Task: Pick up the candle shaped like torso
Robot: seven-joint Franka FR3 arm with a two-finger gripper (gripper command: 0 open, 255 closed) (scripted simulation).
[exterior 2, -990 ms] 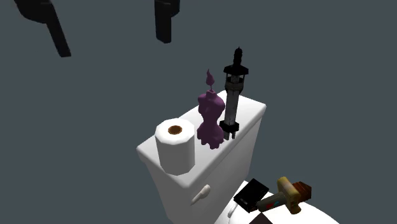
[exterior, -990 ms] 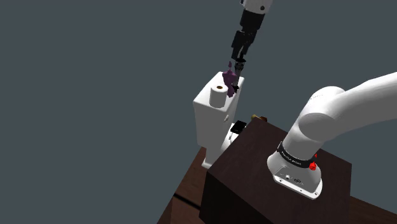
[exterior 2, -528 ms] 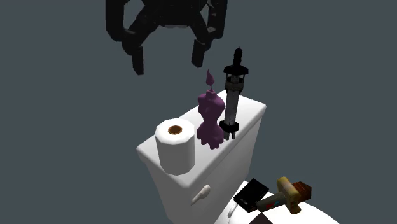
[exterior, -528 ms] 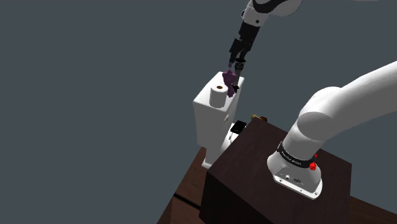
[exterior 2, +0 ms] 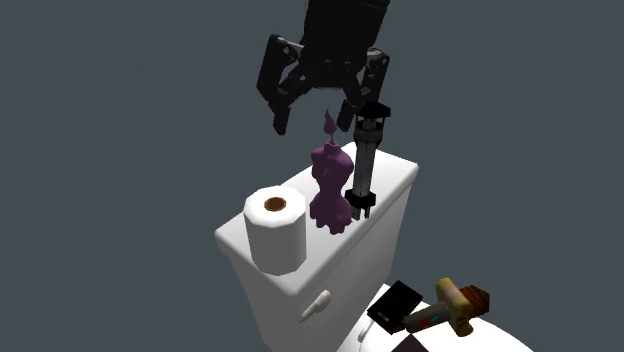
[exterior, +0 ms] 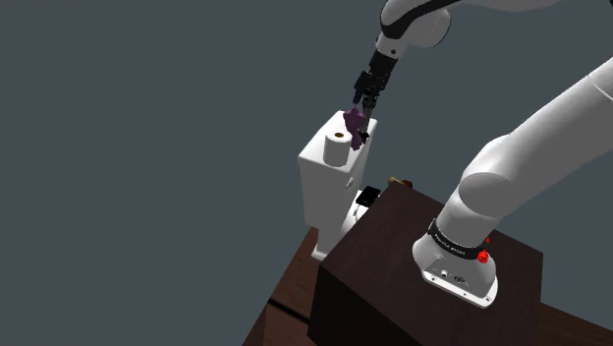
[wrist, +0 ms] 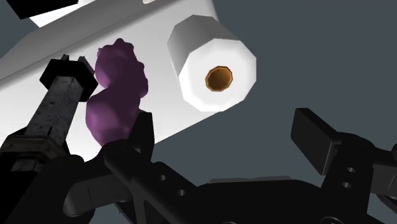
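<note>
The white toilet tank (exterior 2: pixel 345 255) carries a white paper roll (exterior 2: pixel 276 230), a dark tower-shaped figure (exterior 2: pixel 364 160) and, between them, the purple torso-shaped candle (exterior 2: pixel 330 190). The all-black gripper (exterior 2: pixel 315 125) hovers above the candle with its fingers apart, so this looks like the approach step. Next it should descend, straddle the waist and close.

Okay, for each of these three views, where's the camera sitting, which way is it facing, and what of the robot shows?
Shoulder view: behind the stand, looking down across it to the toilet tank; stand, arm and gripper show.
Second exterior view: near the tank, looking down on the purple candle; the open gripper hangs above it.
Wrist view: on the hand, facing candle and toilet roll past both fingers.
All share candle and roll.
</note>
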